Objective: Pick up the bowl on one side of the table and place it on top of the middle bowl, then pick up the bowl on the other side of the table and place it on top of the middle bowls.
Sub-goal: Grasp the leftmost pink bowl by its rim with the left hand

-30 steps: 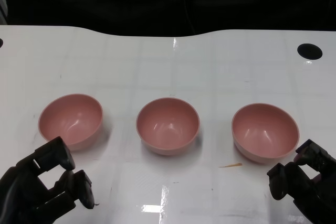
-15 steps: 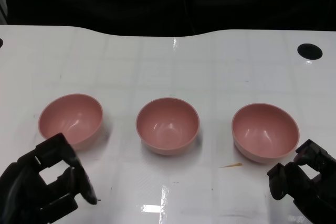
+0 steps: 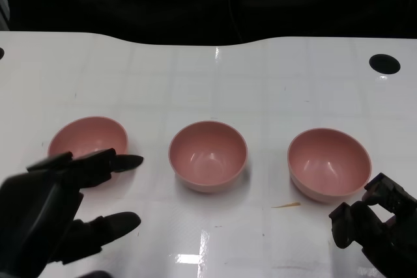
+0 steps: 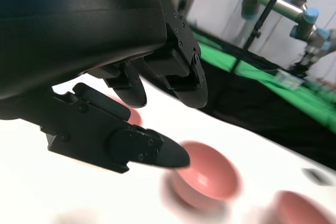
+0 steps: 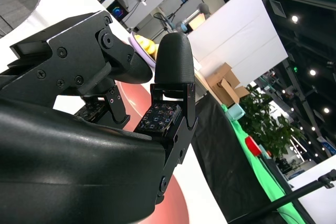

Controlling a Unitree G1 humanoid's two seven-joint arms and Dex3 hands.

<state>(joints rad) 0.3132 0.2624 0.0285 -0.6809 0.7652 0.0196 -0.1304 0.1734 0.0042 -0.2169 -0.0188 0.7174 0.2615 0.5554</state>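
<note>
Three pink bowls stand in a row on the white table (image 3: pixel 208 83): the left bowl (image 3: pixel 85 140), the middle bowl (image 3: pixel 208 154) and the right bowl (image 3: pixel 329 163). My left hand (image 3: pixel 55 216) hovers at the near side of the left bowl with its fingers (image 3: pixel 120 161) spread, their tips past the bowl's right side, and it holds nothing. The left wrist view shows that hand (image 4: pixel 105 77) spread, with the middle bowl (image 4: pixel 207 174) blurred beyond it. My right hand (image 3: pixel 376 226) sits just in front of the right bowl, fingers curled in and empty.
A black round hole (image 3: pixel 384 63) lies in the table at the far right. A small orange sliver (image 3: pixel 287 206) lies in front of the right bowl. Beyond the table's curved far edge everything is dark.
My left hand has uncurled, spreading its fingers, and has risen and reached forward to the left bowl's near rim. The right hand and the bowls have not moved.
</note>
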